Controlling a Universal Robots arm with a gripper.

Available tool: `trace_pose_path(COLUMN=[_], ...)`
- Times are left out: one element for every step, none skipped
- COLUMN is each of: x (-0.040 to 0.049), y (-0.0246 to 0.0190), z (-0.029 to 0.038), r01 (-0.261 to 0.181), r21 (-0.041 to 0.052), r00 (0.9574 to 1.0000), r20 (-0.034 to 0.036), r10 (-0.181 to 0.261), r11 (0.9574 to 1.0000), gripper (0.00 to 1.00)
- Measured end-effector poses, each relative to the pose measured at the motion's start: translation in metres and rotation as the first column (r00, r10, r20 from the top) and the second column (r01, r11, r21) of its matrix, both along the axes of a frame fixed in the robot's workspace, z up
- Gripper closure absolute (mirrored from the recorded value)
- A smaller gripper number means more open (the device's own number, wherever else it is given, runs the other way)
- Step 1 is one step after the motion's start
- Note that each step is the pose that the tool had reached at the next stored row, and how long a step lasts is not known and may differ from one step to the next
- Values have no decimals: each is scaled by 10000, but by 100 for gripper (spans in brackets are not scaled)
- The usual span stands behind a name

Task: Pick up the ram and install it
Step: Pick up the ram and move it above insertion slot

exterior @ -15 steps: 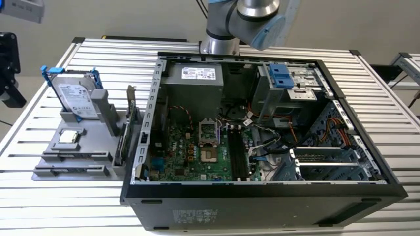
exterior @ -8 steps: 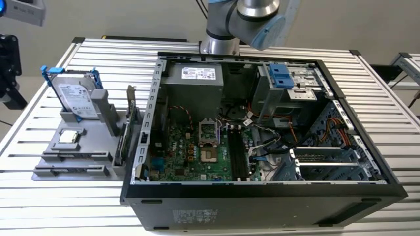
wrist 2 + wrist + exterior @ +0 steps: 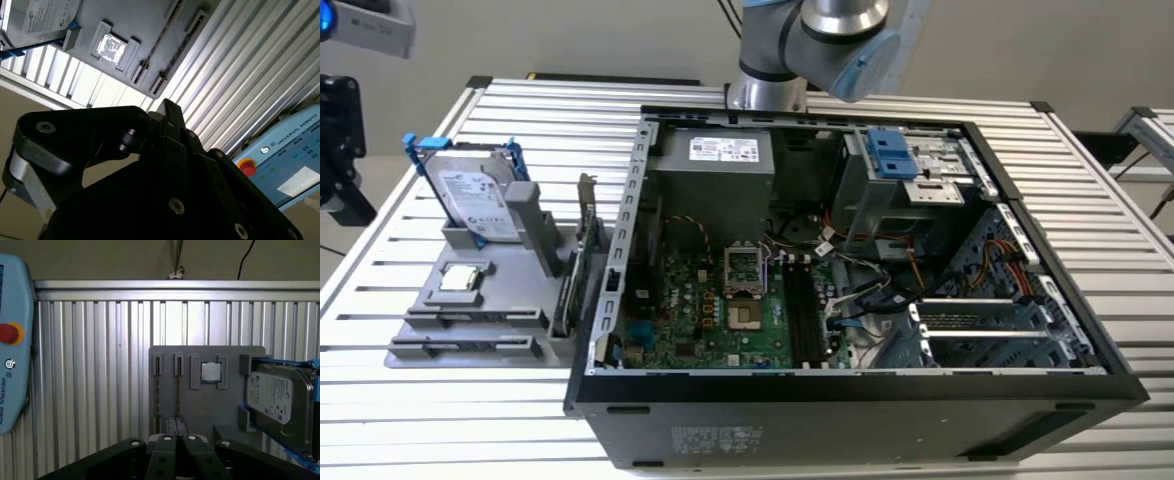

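In the first wrist view the ram (image 3: 178,390) shows edge-on as a thin strip in a narrow slot of the grey holder (image 3: 230,357), with a second like strip (image 3: 157,390) beside it. My gripper (image 3: 175,425) hangs well above the holder's near edge, shut with nothing between its fingers. Its dark body and pointed tip (image 3: 167,107) show in the second wrist view over the same holder (image 3: 95,20). In the exterior view the holder (image 3: 507,290) lies at the left of the open computer case (image 3: 1067,380). The motherboard's long black slots (image 3: 803,315) stand empty.
On the holder stand a silver hard drive (image 3: 277,405) in a blue frame, a processor chip (image 3: 211,372) and a dark card with a metal bracket (image 3: 576,270). A teach pendant (image 3: 12,340) is at the edge of the slatted table. The case walls rise around the motherboard.
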State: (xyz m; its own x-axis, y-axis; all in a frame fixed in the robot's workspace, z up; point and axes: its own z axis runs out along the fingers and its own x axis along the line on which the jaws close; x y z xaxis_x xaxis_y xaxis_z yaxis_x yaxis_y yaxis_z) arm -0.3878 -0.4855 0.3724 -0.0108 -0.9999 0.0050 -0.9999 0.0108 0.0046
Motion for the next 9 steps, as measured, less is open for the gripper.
trace_pose_path(x=[0,0,0,0,0,0,0,0,0], y=[0,0,0,0,0,0,0,0,0], z=[-3,-5,-6,-8,-10,-30,-46,-46,-47], r01=[0,0,0,0,0,0,1,1,2], r21=[-2,-5,-7,-8,-9,-16,-17,-18,-17], r00=[10000,10000,10000,10000,10000,10000,10000,10000,10000], r20=[0,0,0,0,1,1,-2,-3,-5], r10=[0,0,0,0,0,0,-1,-1,-2], r11=[10000,10000,10000,10000,10000,10000,10000,10000,10000], gripper=[100,100,100,100,100,100,100,100,100])
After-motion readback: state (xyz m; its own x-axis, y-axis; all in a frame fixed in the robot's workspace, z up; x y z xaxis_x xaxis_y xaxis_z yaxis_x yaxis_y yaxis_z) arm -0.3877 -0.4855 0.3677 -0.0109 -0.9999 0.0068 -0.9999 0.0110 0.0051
